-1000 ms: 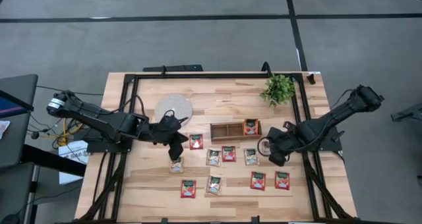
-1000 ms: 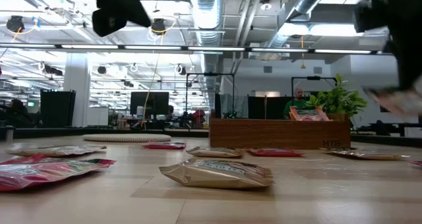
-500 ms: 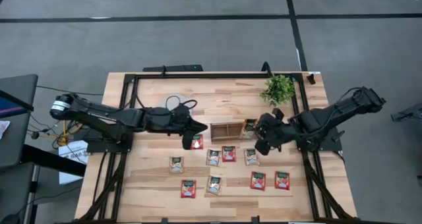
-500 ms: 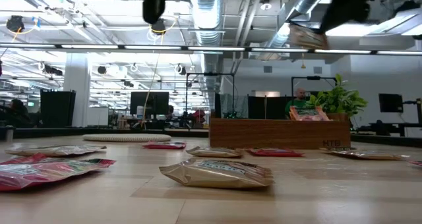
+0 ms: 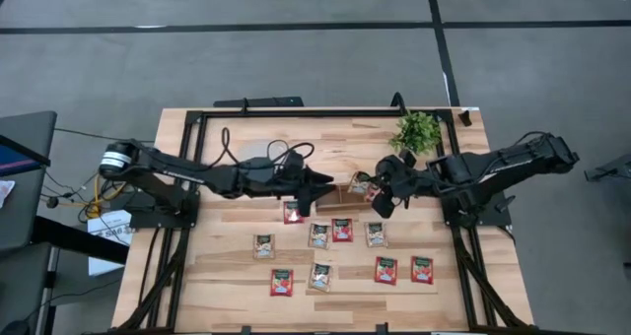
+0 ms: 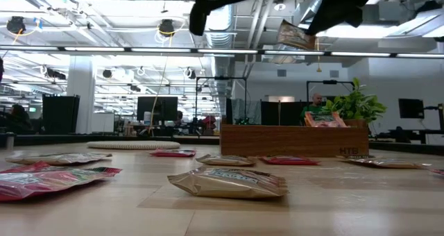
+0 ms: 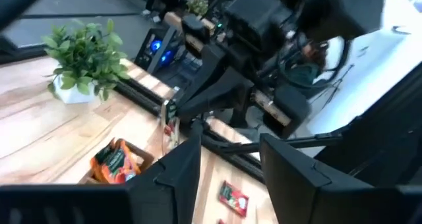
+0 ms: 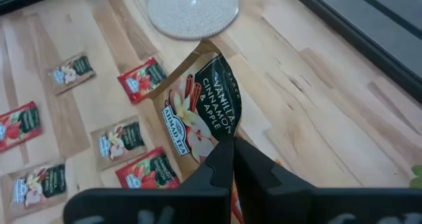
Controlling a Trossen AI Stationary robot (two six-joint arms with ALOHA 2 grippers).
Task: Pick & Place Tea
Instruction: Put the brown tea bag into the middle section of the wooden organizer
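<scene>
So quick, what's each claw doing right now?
Left claw: open, holding nothing, over the tray.
Right claw: shut on a pale tea sachet, up above the tray.

Probably an open-plan office or lab: exposed ceiling ducts, strip lights, monitors on desks beyond the table.

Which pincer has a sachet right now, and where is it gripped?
The right pincer pinches a pale sachet by one edge, above the tray. The left pincer is open, empty.
</scene>
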